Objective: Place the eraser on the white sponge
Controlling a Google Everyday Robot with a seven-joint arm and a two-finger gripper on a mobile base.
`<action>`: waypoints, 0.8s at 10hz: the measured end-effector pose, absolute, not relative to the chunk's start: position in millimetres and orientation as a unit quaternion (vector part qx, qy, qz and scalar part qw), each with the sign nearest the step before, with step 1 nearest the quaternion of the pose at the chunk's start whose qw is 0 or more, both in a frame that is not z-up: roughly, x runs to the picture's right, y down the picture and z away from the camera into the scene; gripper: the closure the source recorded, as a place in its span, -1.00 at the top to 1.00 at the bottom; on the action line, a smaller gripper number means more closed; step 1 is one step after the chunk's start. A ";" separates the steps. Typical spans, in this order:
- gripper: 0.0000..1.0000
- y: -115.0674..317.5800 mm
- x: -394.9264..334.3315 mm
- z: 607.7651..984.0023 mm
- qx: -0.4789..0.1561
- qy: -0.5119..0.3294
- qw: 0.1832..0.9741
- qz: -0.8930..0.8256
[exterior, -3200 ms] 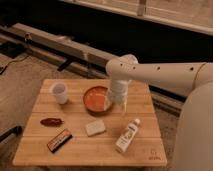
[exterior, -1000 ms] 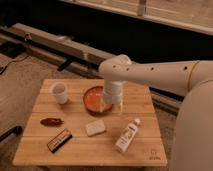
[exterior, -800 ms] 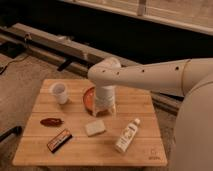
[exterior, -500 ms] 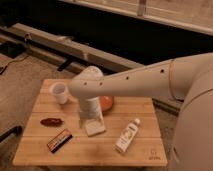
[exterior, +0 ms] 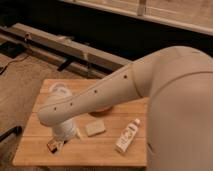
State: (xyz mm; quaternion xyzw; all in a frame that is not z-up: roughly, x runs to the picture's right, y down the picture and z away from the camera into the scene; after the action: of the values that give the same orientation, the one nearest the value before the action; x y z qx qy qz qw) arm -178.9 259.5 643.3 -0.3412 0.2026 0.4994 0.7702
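As the gripper [exterior: 64, 134] hung with jaws apart well above the eraser [exterior: 54, 145] on the table [exterior: 100, 152], I reckoned it should settle squarely across the block's narrow sides before lifting toward the white sponge [exterior: 95, 128] lying near it.

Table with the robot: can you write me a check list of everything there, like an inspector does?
surface: wooden table, nothing spilled seen
job's things: eraser at the near left corner, partly hidden under the hand; white sponge lies apart from it, mid-table, nothing on it
clutter: white bottle lying beside the sponge; orange bowl and white cup mostly hidden by the arm
grippers: hand high over the eraser, open, not holding it yet
cables: dark cord on the floor, far left of the picture
surroundings: carpet; long metal rail behind the table
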 end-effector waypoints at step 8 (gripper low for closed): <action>0.30 311.2 -246.8 686.6 -0.314 0.184 0.845 0.391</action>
State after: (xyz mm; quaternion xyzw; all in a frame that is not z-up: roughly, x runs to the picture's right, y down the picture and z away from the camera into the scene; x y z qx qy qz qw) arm -246.8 311.2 686.6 -0.3141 0.1842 0.3915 0.8451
